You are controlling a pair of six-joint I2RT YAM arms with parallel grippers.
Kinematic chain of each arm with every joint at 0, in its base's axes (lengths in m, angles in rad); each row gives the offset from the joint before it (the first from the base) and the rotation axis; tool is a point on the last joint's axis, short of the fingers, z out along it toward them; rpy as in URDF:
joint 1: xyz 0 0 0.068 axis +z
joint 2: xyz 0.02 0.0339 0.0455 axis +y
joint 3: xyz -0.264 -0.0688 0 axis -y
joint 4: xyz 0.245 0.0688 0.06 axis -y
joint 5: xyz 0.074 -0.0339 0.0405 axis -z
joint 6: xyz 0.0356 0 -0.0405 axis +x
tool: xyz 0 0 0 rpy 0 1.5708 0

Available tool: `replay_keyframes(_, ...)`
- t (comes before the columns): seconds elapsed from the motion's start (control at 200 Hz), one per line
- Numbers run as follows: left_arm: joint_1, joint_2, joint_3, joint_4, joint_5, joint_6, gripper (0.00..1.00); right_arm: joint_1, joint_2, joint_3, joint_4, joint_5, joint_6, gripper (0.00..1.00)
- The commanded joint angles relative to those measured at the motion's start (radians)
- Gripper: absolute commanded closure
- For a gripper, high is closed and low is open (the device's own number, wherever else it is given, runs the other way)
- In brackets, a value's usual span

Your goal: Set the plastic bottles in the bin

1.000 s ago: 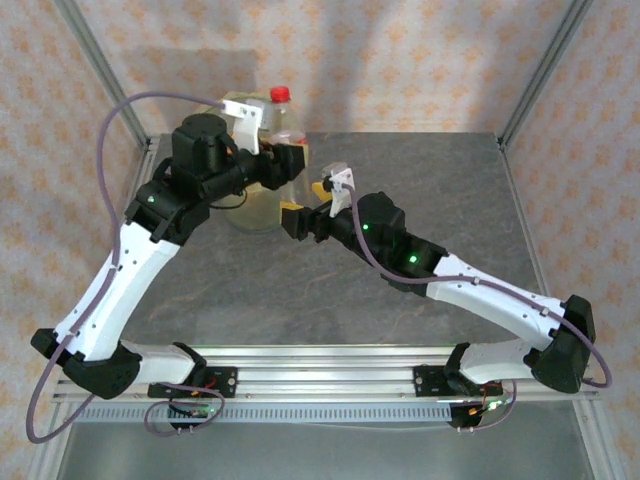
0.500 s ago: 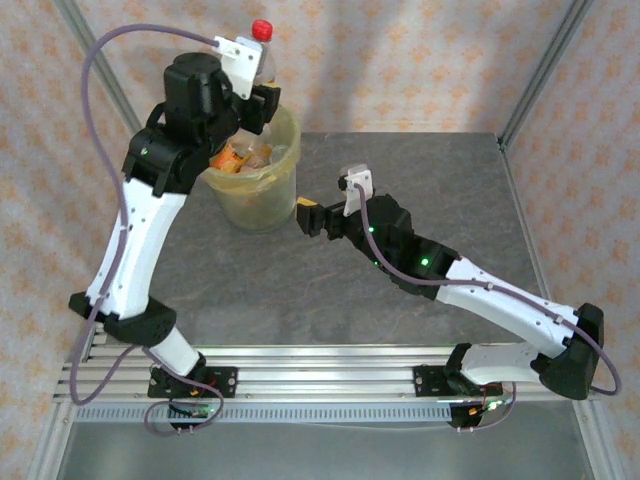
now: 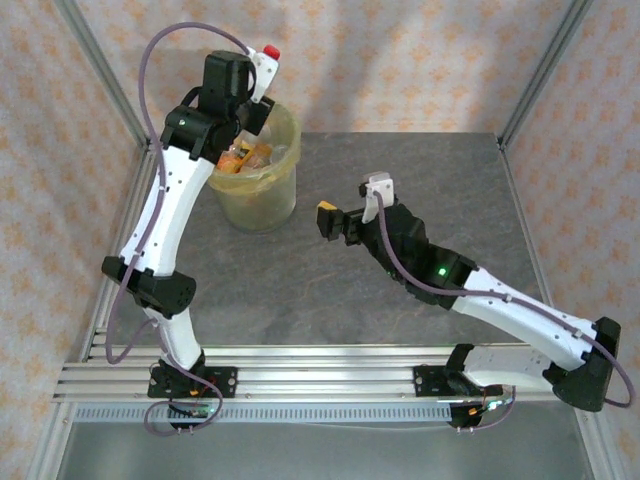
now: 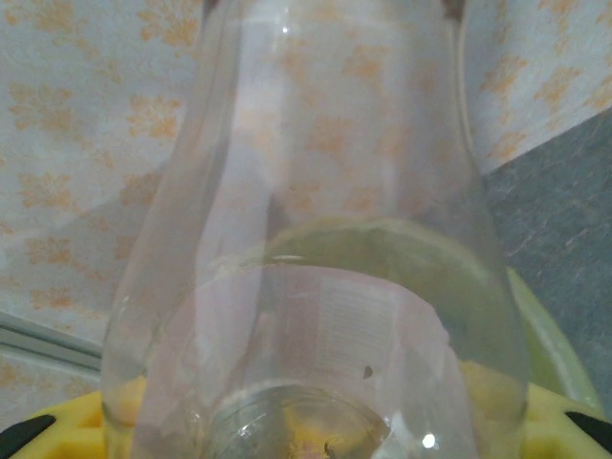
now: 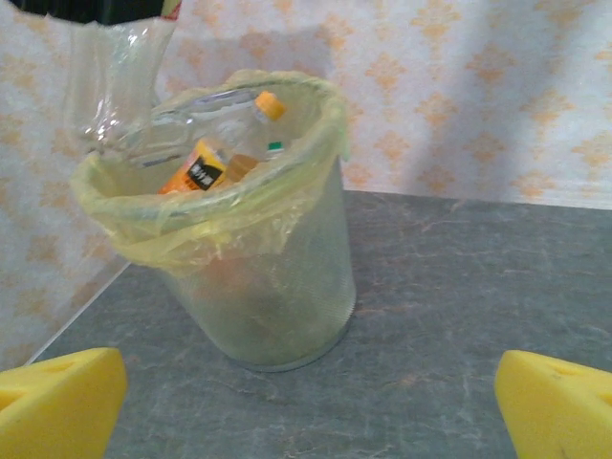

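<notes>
Left tool (image 3: 252, 100) hangs high over the bin (image 3: 268, 205), clamped, as far as can be made out past the arm, on a clear red-capped bottle (image 4: 316, 191) held cap-up above the rim. The bin stands at the back left of the grey surface (image 3: 430, 170). Inside its yellow liner lie other bottles (image 5: 196, 170), one with an orange label and one with an orange cap. Right tool (image 3: 334, 220) hovers high over the surface near the bin, its yellow pads (image 5: 57, 402) spread wide apart, holding nothing.
</notes>
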Motion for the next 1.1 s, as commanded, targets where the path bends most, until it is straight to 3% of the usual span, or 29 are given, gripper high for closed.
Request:
replay_keyframes(0.0, 0.002, 0.012, 0.037, -0.061, -0.024, 0.045, 0.56, -0.001, -0.034, -0.008, -0.069, 0.124, 0.037, 0.01)
replay_keyframes(0.41, 0.003, 0.102, 0.03, -0.14, -0.089, 0.078, 0.53, -0.008, -0.047, 0.003, -0.156, 0.222, 0.086, 0.01)
replay_keyframes(0.756, 0.003, 0.121, 0.022, -0.145, -0.049, 0.09, 0.18, -0.015, -0.05, 0.007, -0.181, 0.239, 0.093, 0.01)
replay_keyframes(0.876, 0.003, 0.12, 0.027, -0.145, -0.034, 0.085, 0.1, -0.017, -0.049, 0.009, -0.184, 0.236, 0.094, 0.01)
replay_keyframes(0.986, 0.003, 0.116, 0.034, -0.137, -0.007, 0.069, 0.1, -0.018, -0.048, 0.008, -0.187, 0.236, 0.094, 0.01)
replay_keyframes(1.096, 0.003, 0.11, 0.047, -0.119, 0.006, 0.042, 0.18, -0.02, -0.045, 0.008, -0.187, 0.233, 0.093, 0.01)
